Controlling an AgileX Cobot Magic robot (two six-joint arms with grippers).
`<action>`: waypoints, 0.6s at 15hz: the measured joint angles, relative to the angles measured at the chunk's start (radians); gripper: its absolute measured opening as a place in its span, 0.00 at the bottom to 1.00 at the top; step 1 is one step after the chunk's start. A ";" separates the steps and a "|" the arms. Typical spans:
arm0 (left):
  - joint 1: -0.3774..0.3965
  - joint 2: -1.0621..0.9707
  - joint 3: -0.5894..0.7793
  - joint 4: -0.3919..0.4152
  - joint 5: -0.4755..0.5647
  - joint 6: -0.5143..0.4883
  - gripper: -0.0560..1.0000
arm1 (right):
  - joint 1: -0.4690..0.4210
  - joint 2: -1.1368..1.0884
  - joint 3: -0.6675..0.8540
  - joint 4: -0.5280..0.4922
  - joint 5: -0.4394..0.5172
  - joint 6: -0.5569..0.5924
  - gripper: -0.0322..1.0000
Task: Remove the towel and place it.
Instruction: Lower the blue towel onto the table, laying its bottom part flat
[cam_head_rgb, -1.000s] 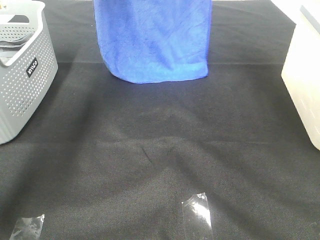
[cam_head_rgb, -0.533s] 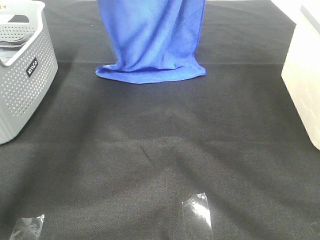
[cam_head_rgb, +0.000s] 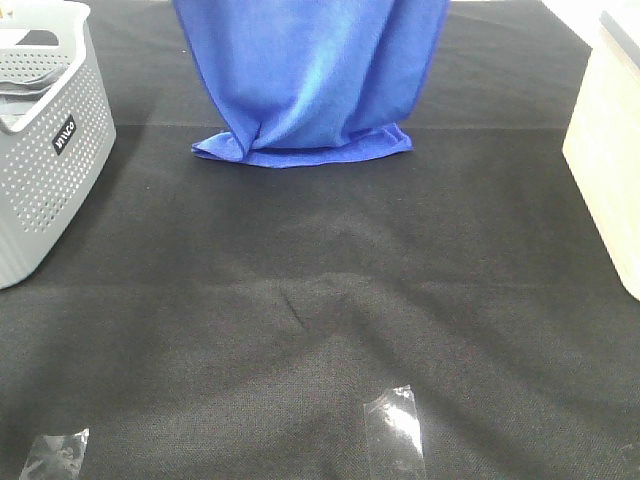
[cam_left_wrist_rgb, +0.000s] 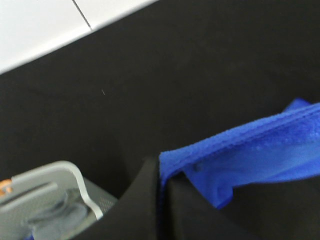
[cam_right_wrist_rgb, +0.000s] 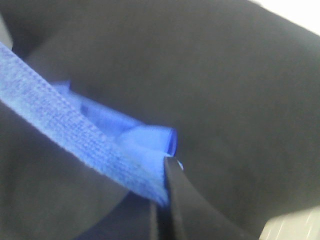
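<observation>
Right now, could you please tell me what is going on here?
The left tool and the right tool are each shut on the top edge of the towel, holding it up between them. It hangs over the far middle of the table cloth, with its lower edge bunched on that cloth. A grey basket stands on the left and a white bin on the right.

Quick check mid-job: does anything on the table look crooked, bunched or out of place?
The towel hangs from above and its bottom edge is crumpled in uneven folds on the black table cloth, not flat. The table cloth also has a raised wrinkle near the middle. Nothing looks spilled or damaged.
</observation>
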 joint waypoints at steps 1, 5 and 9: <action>-0.001 -0.007 0.000 -0.018 0.033 -0.013 0.05 | 0.000 -0.003 0.000 0.003 0.034 0.006 0.03; -0.001 -0.029 0.085 -0.089 0.046 -0.052 0.05 | 0.000 -0.040 0.048 0.015 0.050 0.090 0.03; -0.003 -0.254 0.494 -0.133 0.045 -0.051 0.05 | 0.001 -0.178 0.256 0.052 0.050 0.119 0.03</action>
